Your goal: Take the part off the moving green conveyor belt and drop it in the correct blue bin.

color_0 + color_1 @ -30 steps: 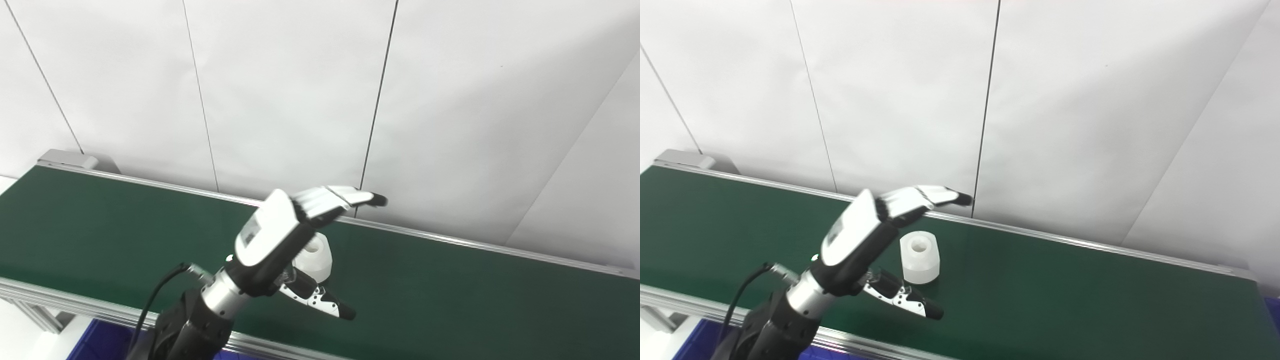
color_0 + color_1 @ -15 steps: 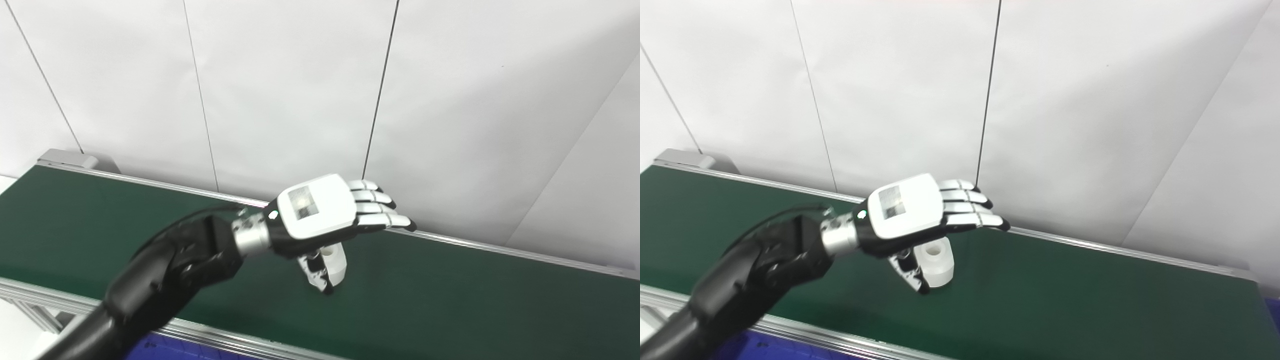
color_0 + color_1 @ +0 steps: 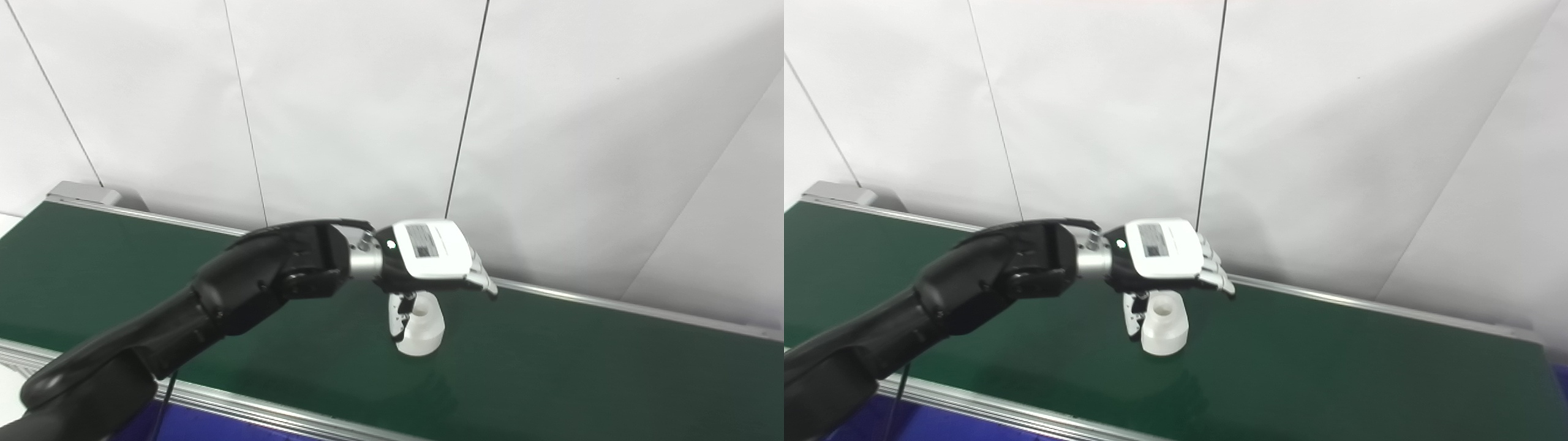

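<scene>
A white cylindrical part (image 3: 1165, 331) with a hole in its top stands upright on the green conveyor belt (image 3: 1335, 361), near the middle. My left hand (image 3: 1164, 257) hovers palm down right over the part (image 3: 422, 331), fingers spread past its far side and the thumb hanging down by its left side. The hand (image 3: 432, 257) is open and holds nothing. The right hand is not in view.
A white panelled wall rises just behind the belt's far metal rail (image 3: 612, 303). A strip of blue bin (image 3: 202, 425) shows below the belt's near rail at the bottom left. A grey housing (image 3: 86, 193) caps the belt's far left end.
The part has ridden rightward on the belt. My left arm has reached forward and right, turning the hand from side-on to palm down over the part.
</scene>
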Motion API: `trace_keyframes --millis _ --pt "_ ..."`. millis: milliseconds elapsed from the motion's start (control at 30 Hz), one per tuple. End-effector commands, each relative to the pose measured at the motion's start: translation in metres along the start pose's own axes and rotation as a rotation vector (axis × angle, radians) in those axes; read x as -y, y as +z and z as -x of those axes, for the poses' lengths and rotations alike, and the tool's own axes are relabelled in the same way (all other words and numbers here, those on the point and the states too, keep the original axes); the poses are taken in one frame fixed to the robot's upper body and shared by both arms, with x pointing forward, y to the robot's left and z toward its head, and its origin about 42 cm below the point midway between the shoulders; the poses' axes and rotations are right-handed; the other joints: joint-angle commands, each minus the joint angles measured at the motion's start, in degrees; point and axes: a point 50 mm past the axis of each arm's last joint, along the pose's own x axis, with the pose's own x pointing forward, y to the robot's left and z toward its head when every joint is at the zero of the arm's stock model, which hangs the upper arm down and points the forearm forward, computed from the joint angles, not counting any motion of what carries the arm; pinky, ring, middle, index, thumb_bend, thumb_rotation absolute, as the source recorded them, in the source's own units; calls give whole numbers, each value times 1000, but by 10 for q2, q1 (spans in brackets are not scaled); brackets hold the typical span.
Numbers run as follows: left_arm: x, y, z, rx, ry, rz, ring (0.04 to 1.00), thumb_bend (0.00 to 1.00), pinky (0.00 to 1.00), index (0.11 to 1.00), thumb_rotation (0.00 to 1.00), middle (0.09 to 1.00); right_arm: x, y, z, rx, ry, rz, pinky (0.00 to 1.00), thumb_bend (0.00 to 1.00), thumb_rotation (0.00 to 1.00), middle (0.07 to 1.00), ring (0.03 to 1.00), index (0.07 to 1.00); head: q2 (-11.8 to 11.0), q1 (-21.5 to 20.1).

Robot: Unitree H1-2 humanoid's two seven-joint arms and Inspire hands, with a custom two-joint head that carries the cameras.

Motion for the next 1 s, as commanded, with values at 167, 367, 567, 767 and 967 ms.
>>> trace_keyframes --millis 167,367,567,767,967 --pt "-23 -16 -32 -22 -37 -14 853 1000 824 853 171 841 -9 12 1 79 -1 -26 791 871 922 906 870 924 3 -6" --pt "-6 -16 -48 -29 -64 60 844 1000 806 845 151 833 -13 14 2 85 -5 -25 765 867 932 899 859 919 9 -17" --pt "5 -7 -63 -29 -78 58 855 1000 834 853 168 840 -15 15 1 90 0 -26 747 848 927 898 856 914 11 -20" --pt "10 -4 -72 -32 -73 -14 856 1000 836 833 131 831 -16 16 2 96 -2 -23 734 850 929 892 847 908 12 -22" --pt "11 0 -83 -8 -33 -108 768 956 738 733 32 754 -17 17 2 99 6 -26 729 834 921 894 847 912 16 -24"
